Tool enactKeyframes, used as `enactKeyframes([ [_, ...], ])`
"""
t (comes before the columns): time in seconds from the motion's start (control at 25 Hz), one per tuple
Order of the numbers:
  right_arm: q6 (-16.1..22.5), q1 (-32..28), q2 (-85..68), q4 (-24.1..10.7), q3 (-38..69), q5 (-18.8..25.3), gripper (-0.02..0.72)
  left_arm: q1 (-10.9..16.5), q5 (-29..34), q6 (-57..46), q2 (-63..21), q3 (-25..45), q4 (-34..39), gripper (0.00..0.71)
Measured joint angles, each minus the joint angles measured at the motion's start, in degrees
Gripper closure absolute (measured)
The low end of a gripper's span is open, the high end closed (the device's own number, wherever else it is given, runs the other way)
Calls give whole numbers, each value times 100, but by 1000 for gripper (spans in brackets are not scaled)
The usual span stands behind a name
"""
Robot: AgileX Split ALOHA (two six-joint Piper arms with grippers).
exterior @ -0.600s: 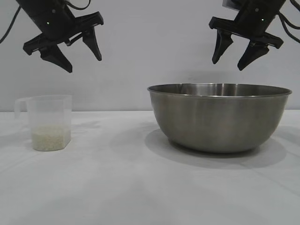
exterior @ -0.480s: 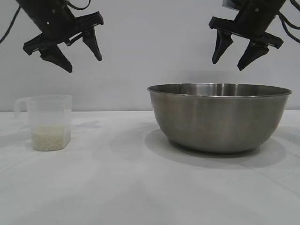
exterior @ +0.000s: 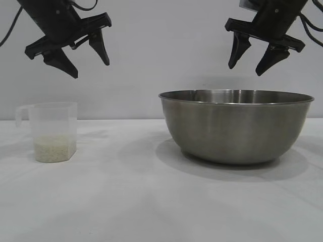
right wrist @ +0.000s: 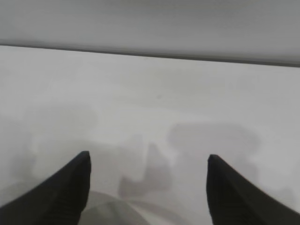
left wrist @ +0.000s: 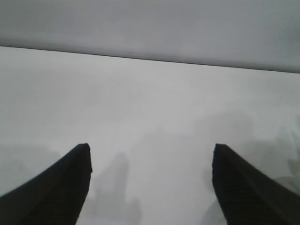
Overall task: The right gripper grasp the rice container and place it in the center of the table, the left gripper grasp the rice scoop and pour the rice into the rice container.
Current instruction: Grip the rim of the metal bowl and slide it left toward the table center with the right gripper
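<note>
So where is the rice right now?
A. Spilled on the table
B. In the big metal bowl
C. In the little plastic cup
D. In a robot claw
C. The rice sits as a pale layer in the bottom of the clear rice scoop, which stands on the table beside the steel rice container; both open claws hang above, holding nothing.

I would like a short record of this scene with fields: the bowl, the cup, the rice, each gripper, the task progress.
bowl: rice container, steel, upright on the table, right of centre
cup: rice scoop, clear plastic, upright at the left, handle turned away from the bowl
rice: rice fills the bottom of the cup
left gripper: left gripper open, in the air above the cup, holds nothing
right gripper: right gripper open, above the bowl, holds nothing
progress: nothing grasped yet
</note>
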Motion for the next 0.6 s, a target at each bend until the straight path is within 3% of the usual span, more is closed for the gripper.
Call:
enactKeyframes([
  [0.24,-11,0,-288,-539,0,778,225,0,-2,0,3,0,0,235],
  [0.48,-11,0,-455,-684,-10,2048,225,0,2,0,3,0,0,235],
  [0.6,0,0,-465,-746,-10,2457,225,0,2,0,3,0,0,235],
])
